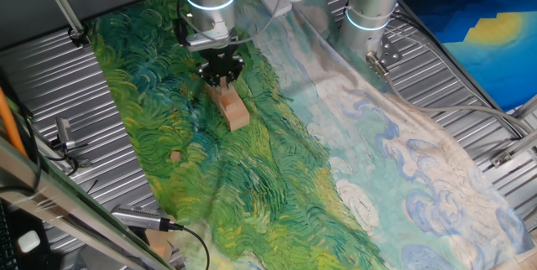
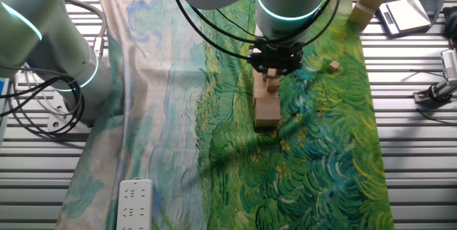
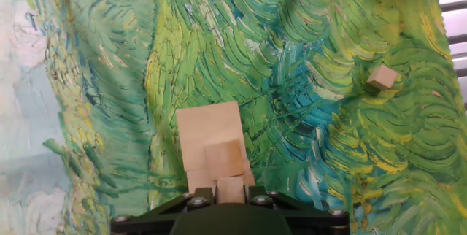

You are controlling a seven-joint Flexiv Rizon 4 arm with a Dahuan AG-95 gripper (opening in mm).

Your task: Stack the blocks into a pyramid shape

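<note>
1. Nearest the hand camera, the black two-finger gripper [image 3: 230,200] fills the lower edge, its fingers narrowed around a small light-tan wooden cube [image 3: 230,189].
2. That cube sits above a mid-sized tan cube [image 3: 224,158] on the large plain wooden blocks [image 3: 210,129], which lie in a row on the cloth.
3. A loose small wooden cube [image 3: 381,78] lies well apart, towards the cloth's edge.
4. The painted cloth [image 1: 277,178] of swirling green and pale-blue brushstrokes is wrinkled, leaving broad open room around the stack.
5. Ribbed metal table [image 1: 50,85] borders the cloth.
</note>
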